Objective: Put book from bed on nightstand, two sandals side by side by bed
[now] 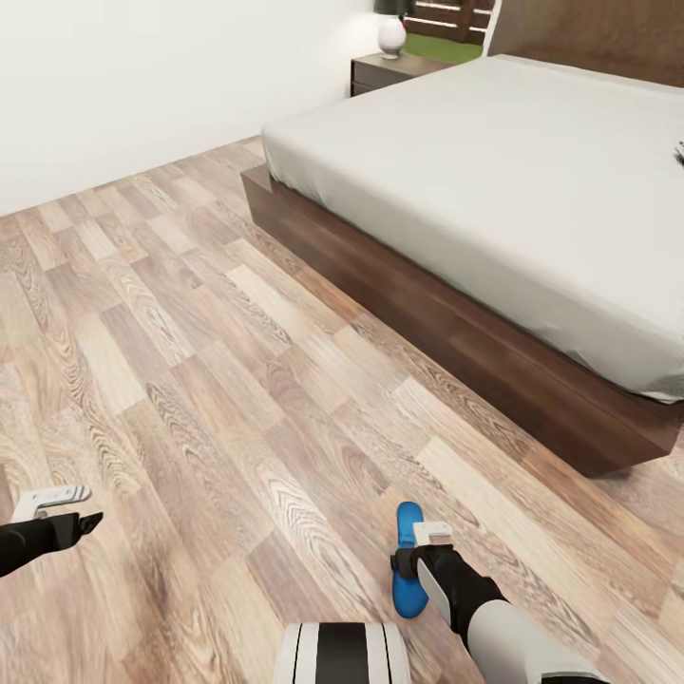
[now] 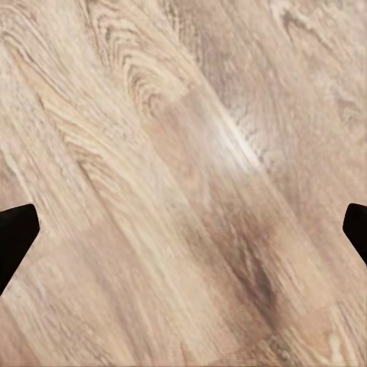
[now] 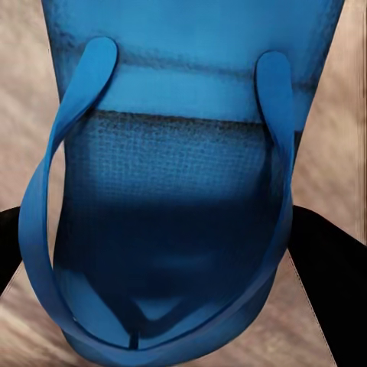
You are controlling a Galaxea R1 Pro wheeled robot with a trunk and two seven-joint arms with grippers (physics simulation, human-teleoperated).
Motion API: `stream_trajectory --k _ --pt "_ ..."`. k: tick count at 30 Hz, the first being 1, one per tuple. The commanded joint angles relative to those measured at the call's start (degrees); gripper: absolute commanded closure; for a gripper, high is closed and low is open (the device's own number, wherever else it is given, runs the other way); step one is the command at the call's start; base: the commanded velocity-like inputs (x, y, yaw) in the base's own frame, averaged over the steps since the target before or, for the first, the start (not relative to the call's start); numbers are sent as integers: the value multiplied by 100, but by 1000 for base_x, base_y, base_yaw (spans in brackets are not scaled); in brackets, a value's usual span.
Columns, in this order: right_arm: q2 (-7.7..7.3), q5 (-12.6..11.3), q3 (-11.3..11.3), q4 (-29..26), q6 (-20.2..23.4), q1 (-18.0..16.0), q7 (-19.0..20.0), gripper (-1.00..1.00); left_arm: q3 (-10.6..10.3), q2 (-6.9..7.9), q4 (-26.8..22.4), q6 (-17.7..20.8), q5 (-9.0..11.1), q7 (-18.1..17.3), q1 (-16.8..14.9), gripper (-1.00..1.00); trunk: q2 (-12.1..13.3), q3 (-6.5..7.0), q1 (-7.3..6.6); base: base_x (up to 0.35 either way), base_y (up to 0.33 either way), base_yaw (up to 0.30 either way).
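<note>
Head view: a blue sandal (image 1: pixel 409 560) is held above the wood floor (image 1: pixel 190 380), long axis running away from the robot, near the bed (image 1: pixel 494 171); a nightstand (image 1: pixel 389 68) stands by the wall.
Left wrist view: left claw (image 2: pixel 183 229) is spread over floor.
Right wrist view: right claw (image 3: pixel 183 260) is pinching the sandal (image 3: pixel 183 191).

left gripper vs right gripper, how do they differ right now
The left gripper hangs over bare wooden floor with its dark fingers spread wide and nothing between them. The right gripper holds the bright blue flat sandal, whose sole and straps sit between its fingers. Both are held up, well above the floor and short of the pale grey bed.
</note>
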Motion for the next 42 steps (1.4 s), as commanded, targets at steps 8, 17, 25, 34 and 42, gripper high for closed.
stream_trajectory --k 8,17,25,34,42 --pt "-3 36 -15 -19 19 14 6 100 14 -26 80 3 -336 -54 -15 -100 10 174 -21 0 0 0" --pt "-64 40 -15 -20 -46 31 7 100 15 -10 913 -285 -354 -40 -23 -100 22 374 -44 0 0 0" --pt "-156 39 -15 -26 -54 46 7 100 10 -3 1536 -622 -364 -36 -32 -100 32 551 -65 0 0 0" --pt "-251 46 -13 -83 -55 56 10 100 8 -6 3234 -1707 -568 -35 -61 -100 44 750 -88 0 0 0" --pt "-273 52 -9 -85 -55 61 14 100 21 -22 4149 -2343 -594 -30 -68 -100 55 928 -109 0 0 0"
